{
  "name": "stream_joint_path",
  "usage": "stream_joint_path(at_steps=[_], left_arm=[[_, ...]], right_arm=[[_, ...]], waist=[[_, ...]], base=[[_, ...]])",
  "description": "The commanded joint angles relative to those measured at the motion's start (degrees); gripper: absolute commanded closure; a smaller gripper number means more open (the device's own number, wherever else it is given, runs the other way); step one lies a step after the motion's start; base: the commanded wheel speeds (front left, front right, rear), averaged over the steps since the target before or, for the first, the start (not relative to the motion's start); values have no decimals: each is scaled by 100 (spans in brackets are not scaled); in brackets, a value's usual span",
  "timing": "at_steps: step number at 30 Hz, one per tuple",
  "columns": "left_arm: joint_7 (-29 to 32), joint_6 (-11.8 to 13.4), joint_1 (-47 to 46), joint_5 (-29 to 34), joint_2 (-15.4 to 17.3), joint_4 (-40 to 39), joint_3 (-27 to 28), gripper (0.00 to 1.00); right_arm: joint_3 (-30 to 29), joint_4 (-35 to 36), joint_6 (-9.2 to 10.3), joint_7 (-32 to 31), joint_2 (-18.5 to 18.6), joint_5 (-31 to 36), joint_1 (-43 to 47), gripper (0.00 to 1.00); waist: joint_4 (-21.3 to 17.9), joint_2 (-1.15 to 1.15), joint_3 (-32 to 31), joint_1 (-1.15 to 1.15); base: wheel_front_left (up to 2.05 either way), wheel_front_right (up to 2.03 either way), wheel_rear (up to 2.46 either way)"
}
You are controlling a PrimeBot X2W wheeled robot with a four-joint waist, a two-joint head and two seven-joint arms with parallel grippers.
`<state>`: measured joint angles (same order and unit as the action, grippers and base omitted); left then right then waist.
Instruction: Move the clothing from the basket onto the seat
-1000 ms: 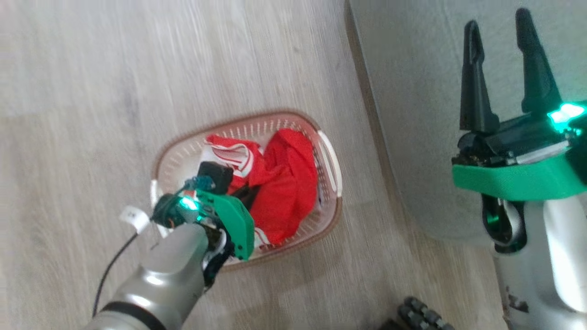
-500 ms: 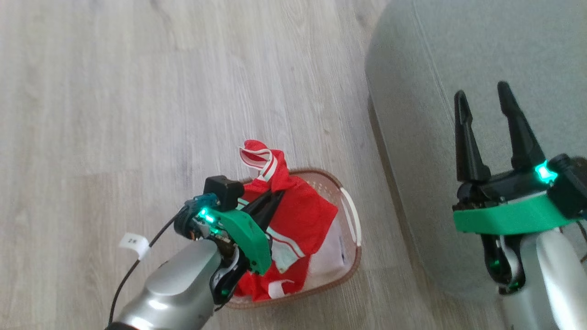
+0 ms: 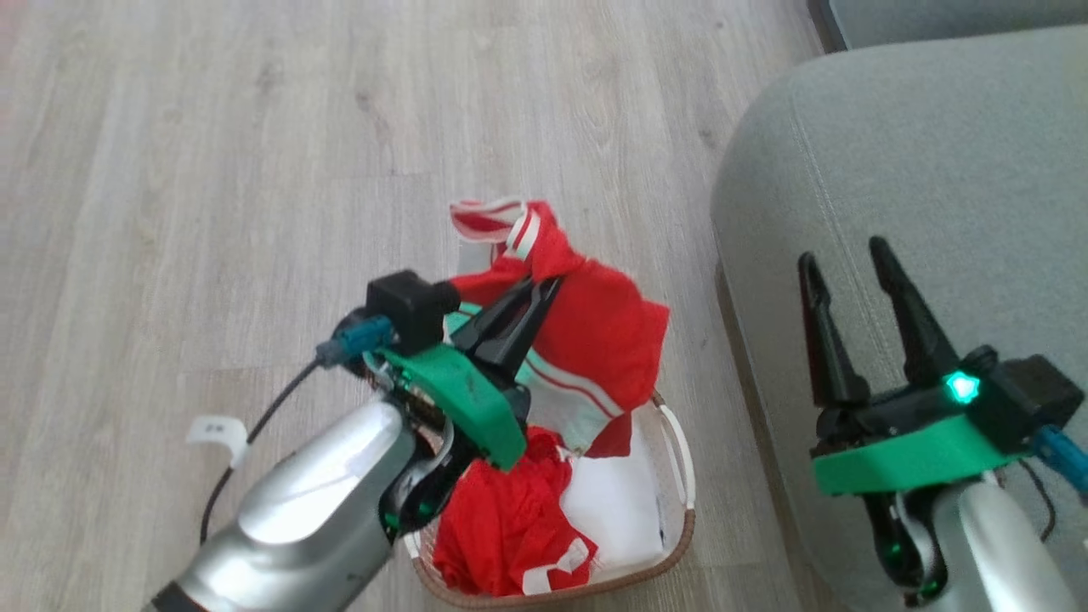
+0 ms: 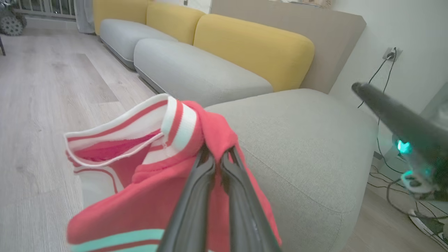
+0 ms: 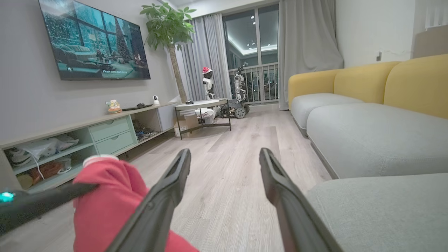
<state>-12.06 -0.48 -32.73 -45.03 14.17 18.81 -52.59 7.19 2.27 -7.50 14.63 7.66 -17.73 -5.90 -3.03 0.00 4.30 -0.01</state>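
A robot's two arms reach out over a pale wood floor (image 3: pixel 212 170) beside a grey-green sofa. The left gripper (image 3: pixel 544 291) is clenched on a fold of a red garment (image 3: pixel 608 336) and holds it up over the far end of the basket (image 3: pixel 648 571). The cloth drapes down from the dark fingers. A red-and-white striped band stands up past the fingertips, and pale stripes cross the fabric lower down. Whether its hanging edge is clear of the basket rim cannot be told. A second red garment (image 3: pixel 501 527) lies crumpled inside the basket, with a white panel beside it on the side nearer the sofa. The basket is cream with a brown rim and a white side handle, and it stands on the floor just beside the seat (image 3: pixel 935 170). In the left wrist view, the left gripper (image 4: pixel 214 155) has its two fingers pressed together with the red garment (image 4: pixel 140 206) pinched at the tips. The seat (image 4: pixel 297 133) lies behind and to the right of the cloth, with yellow back cushions (image 4: pixel 252 45) further off. The right gripper (image 3: pixel 840 255) hovers over the seat near its rounded front edge, fingers spread apart and holding nothing. In the right wrist view, the right gripper (image 5: pixel 224 152) shows bare floor between its open fingers. The seat (image 5: pixel 378 206) is at lower right and the red garment (image 5: pixel 105 203) at lower left.
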Motion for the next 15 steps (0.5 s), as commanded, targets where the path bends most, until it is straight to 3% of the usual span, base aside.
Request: stream_joint_path(at_steps=[1,6,15], left_arm=[[95,86,-525,65,200,-483,334,100],[344,281,-945,234,351,-946,429,100],[571,436,-1374,221,343,-1286,595,100]], right_arm=[[183,143,1,-6,112,-55,-12,0],[423,79,1,-53,191,-115,105,0],[740,11,1,-76,261,-193,225,0]], waist=[[96,0,-114,1],[167,0,-257,1],[185,0,-383,1]], base=[[0,0,0],[0,0,0],[0,0,0]])
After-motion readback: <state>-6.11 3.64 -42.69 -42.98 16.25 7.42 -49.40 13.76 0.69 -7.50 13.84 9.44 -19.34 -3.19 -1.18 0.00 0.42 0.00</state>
